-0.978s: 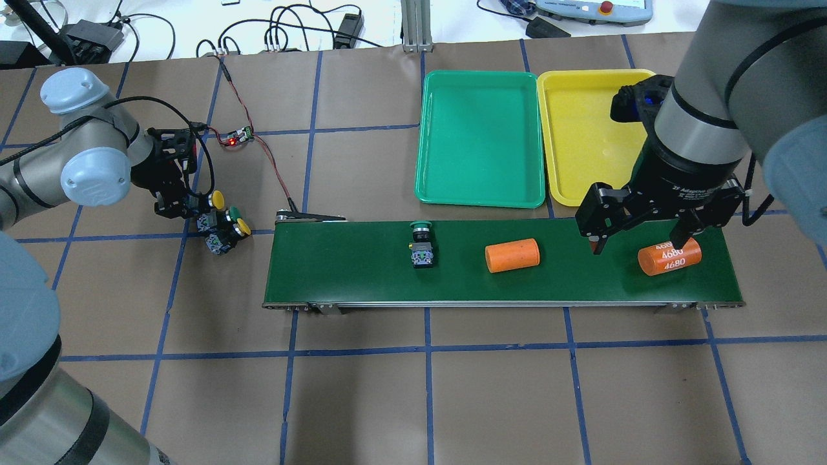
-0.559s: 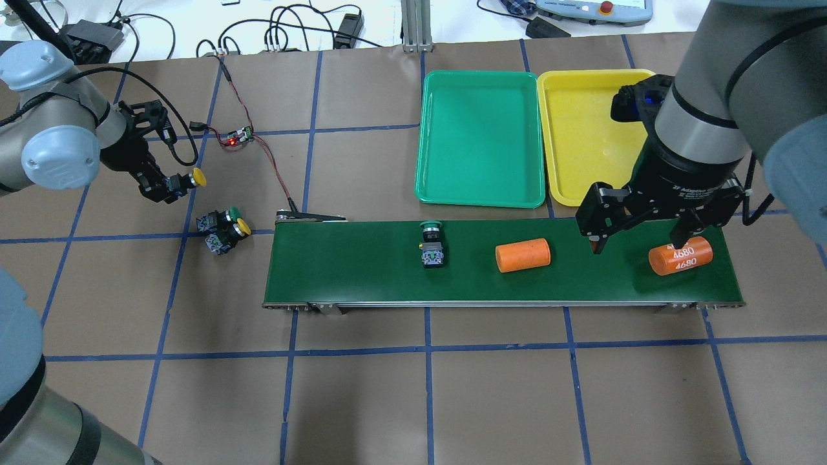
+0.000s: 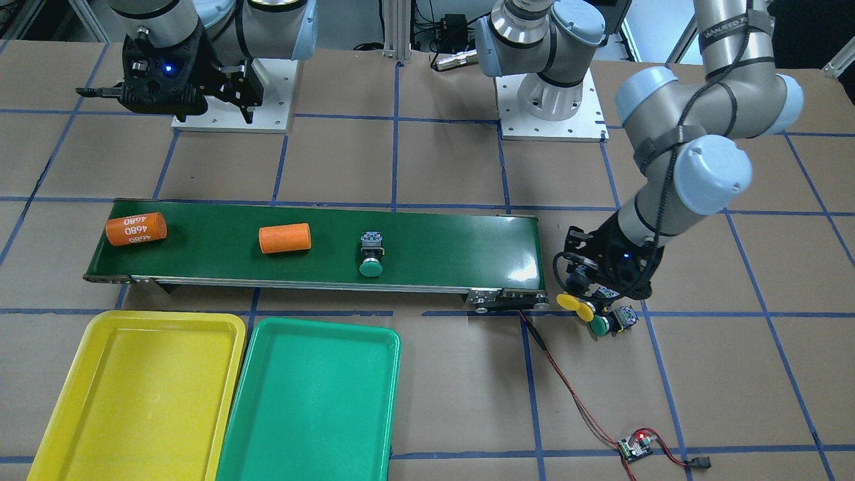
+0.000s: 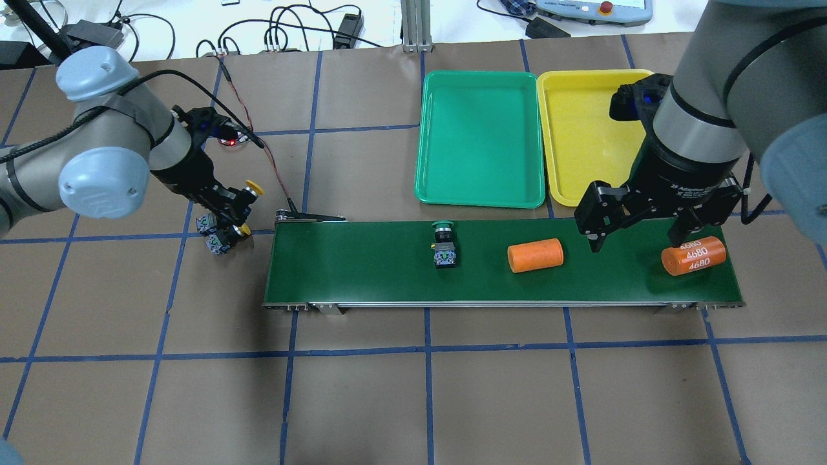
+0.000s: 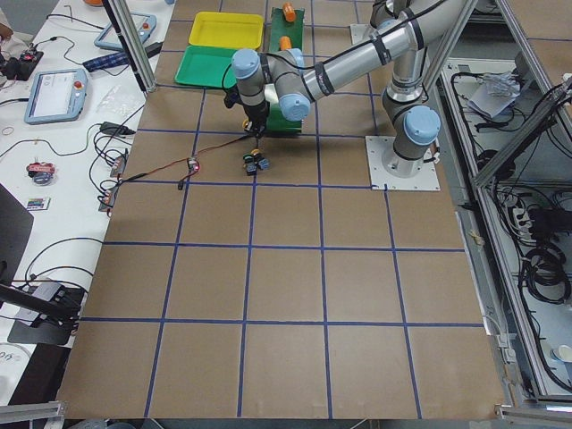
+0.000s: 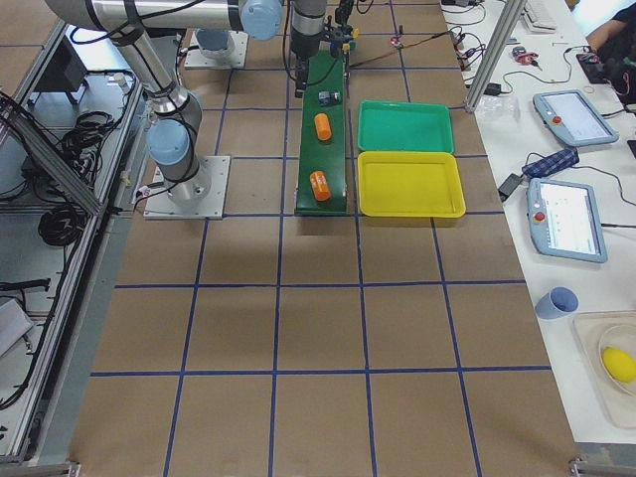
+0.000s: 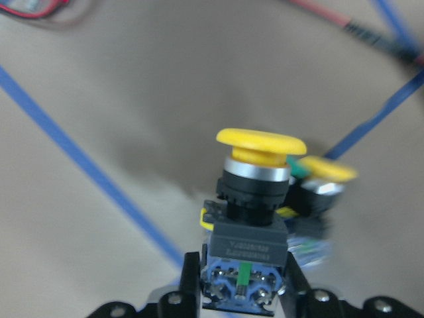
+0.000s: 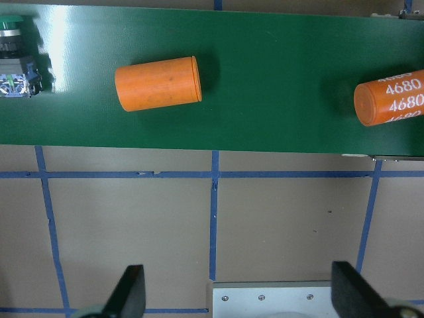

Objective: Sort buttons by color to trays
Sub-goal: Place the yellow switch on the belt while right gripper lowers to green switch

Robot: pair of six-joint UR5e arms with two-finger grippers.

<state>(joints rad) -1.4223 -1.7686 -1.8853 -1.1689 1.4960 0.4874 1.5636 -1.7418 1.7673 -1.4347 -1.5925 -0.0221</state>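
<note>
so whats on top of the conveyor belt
One green-capped button, a plain orange cylinder and an orange cylinder marked 4680. The front view shows the whole belt; nothing is covered.

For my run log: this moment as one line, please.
left gripper: shut on yellow button; right gripper: open; belt: green button, two orange cylinders; green tray, yellow tray: no buttons

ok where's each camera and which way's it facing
Front: across the table, facing the robot; left arm at right.
Overhead: behind the robot, above the long dark-green conveyor belt; both arms.
Exterior left: table's end; left arm near.
Exterior right: opposite end; right arm near.
Left wrist: along left gripper, shut on yellow-capped push-button.
Right wrist: down past open right gripper onto belt.
Front and overhead share belt, mirrored.
</note>
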